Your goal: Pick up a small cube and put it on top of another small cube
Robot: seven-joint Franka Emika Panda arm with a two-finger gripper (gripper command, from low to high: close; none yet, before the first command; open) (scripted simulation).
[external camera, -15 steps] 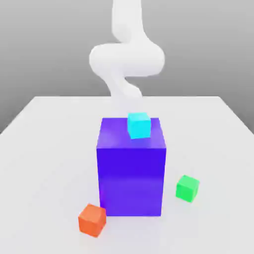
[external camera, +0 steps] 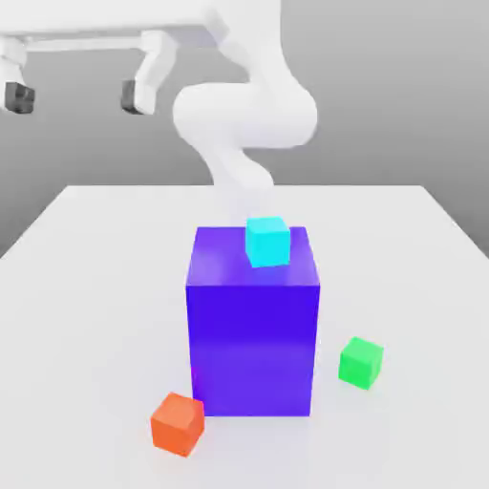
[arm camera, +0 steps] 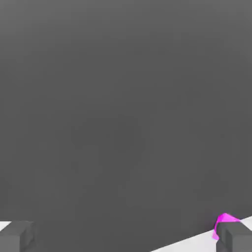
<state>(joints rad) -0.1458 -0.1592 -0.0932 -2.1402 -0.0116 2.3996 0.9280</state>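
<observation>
Three small cubes I can count in the exterior view: a cyan cube that sits on top of the big blue block, a green cube on the table at the exterior view's right of the block, and an orange cube on the table near the block's front corner at the exterior view's left. None of them sits on another small cube, so I judge the stacking is not yet done; the pick, the carry and the placing all remain. Which cube I must take and which one is the base, the task does not say.

My gripper is high up in the exterior view's upper left, well apart from every cube and well above the table. It is empty, with the two fingers spread wide and pointing down. The white arm bends behind the block and the hand reaches out level toward the exterior view's left.

In the hand view I see the dark fingertips at the picture's edge, a strip of white table, and a small magenta thing beside one fingertip; what it is I cannot tell
</observation>
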